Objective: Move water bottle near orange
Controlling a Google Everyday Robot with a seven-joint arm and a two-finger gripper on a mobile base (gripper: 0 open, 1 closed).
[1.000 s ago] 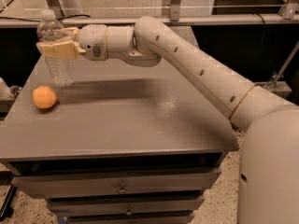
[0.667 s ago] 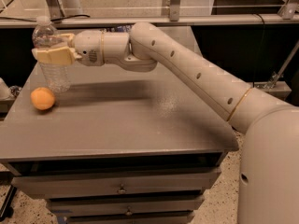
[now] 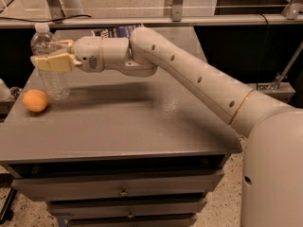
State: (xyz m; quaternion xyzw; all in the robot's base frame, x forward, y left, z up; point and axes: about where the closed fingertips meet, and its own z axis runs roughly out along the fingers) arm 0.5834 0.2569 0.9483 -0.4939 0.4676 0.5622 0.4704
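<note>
- Camera view is showing the gripper (image 3: 46,58) reaching over the back-left corner of the bench (image 3: 142,126), at the end of the long white arm (image 3: 189,74) that is stretching in from the right edge.
- Its jaws are standing just bottle-wide, loosening around the water bottle (image 3: 56,84); the tan fingers (image 3: 51,63) are reaching across the clear ribbed body below the shoulder.
- Nothing but the bottle is touching the fingers.
- The water bottle is standing upright in that grasp near the left edge, white cap up; whether its base is resting on the benchtop or hanging just above it, I cannot tell.
- The orange (image 3: 35,100) is lying on the bench at the left edge, just beside the bottle's base, a little to its left and toward the front edge; a narrow gap is showing between them.
- A dark blue snack bag (image 3: 116,31) is lying at the back edge, partly hidden behind the arm.
- Compared with a second ago, the grip is loosening, still wrapped round the bottle.
- The bottle has been carried leftward and toward the front edge, so its base is now sitting closer to the orange than before.
- The orange itself has shifted a little leftward on the bench.
</note>
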